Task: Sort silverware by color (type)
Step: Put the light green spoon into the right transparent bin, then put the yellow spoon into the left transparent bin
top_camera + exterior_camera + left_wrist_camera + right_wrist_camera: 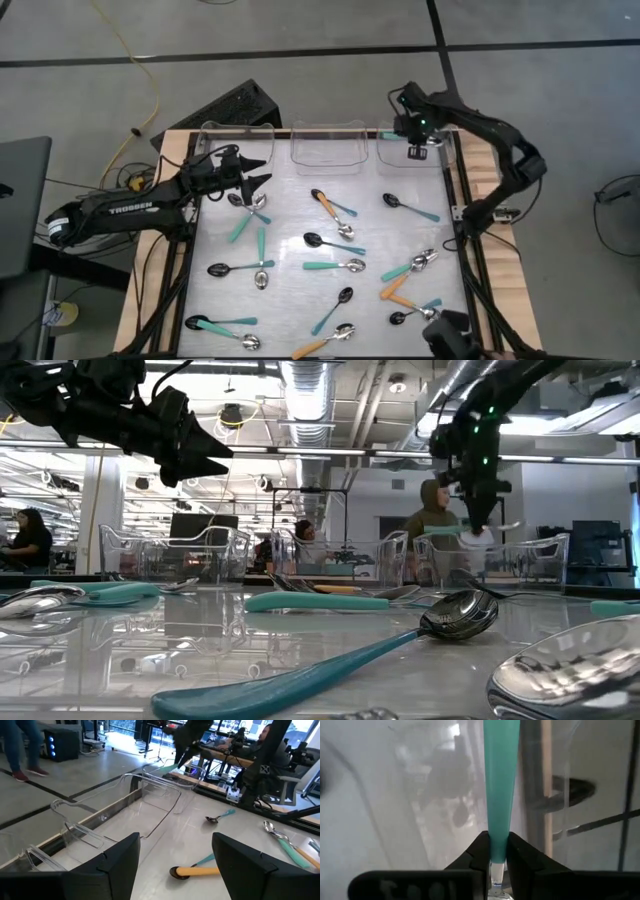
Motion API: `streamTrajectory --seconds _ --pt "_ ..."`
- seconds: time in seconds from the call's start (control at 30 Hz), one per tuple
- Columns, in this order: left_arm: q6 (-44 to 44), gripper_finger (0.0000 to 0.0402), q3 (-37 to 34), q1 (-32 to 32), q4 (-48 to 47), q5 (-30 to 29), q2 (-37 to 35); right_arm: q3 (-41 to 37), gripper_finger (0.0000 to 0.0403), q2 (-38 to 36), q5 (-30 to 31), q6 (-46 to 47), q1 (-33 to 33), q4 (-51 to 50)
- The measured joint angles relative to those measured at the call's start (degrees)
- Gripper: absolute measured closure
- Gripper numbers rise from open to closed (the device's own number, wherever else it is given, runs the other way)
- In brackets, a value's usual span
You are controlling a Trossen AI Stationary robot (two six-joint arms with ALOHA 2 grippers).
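The right gripper [498,851] is gripping a teal spoon [500,785] over the right bin [412,150]. The left gripper [258,182] is hanging, fingers spread, above scattered spoons [335,243] on the table [290,220].

held teal spoon [501,785] bowel hidden, cut off

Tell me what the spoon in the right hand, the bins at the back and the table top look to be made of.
Spoon clamped in the right hand: the teal handle looks like smooth matte plastic; its bowl is hidden.
Bins: clear, glossy plastic by the look, since the table shows through the walls.
Table top: pale and shiny, mirroring spoons in the low view; probably a laminate or coated board, I can't tell which.
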Motion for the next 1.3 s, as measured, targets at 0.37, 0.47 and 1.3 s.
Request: streamTrajectory --seconds 0.37,0.47,1.3 --pt "0.0 0.0168 0.0 0.0 0.0 0.0 0.0 0.0 0.0329 11.1 0.9 5.4 -1.1 -3.0" --pt "-1.1 0.0168 0.0 0.0 0.0 0.0 0.0 0.0 0.0317 13.0 0.9 6.1 -1.1 -3.3" --pt "1.5 0.0168 0.0 -0.1 -16.5 0.3 0.0 0.0 0.0203 -7.3 -0.5 37.1 7.5 -13.8"
